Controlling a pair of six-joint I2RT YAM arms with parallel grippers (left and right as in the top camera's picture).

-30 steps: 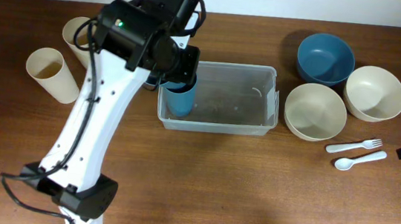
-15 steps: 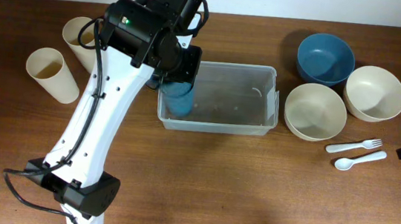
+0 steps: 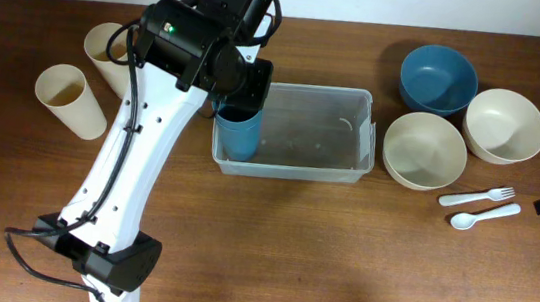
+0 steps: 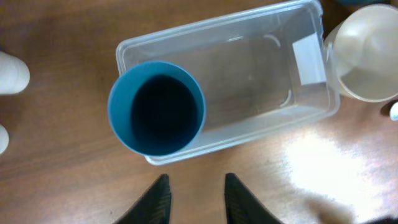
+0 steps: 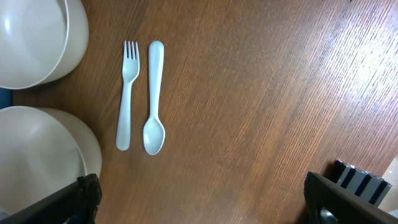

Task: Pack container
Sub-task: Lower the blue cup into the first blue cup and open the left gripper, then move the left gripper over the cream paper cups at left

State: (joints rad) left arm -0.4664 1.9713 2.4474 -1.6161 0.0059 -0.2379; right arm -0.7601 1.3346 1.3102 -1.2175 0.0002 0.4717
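1. The container [image 3: 298,171] lay on the table [image 3: 338,269] just left of centre, its long side running left to right.
2. A blue cup [image 3: 239,134] stood upright in its left end; the remaining floor was bare.
3. The left wrist view looked straight down into the cup [image 4: 118,118] and showed a white label [image 4: 309,59] on the container's [image 4: 249,81] right wall, which the overhead view barely gave.
4. That view also showed the left gripper [image 4: 196,199] released: its two fingers [image 4: 155,200] stood apart, clear of the cup, with nothing between them. Overhead, the wrist's own body hid those fingers.
5. The overhead view showed two cream cups [image 3: 71,100] [image 3: 109,52] lying left of the arm.
6. Right of the container sat a cream bowl [image 3: 424,150], nearly touching it, then a blue bowl [image 3: 438,78] and a second cream bowl [image 3: 505,125] behind.
7. A fork [image 3: 476,197] and spoon [image 3: 484,216] lay side by side before the bowls.
8. The right wrist view showed the fork [image 5: 127,93] and spoon [image 5: 153,99] parallel, not touching, and the right gripper [image 5: 214,199] spread wide and empty; overhead, that arm barely showed at the right edge.
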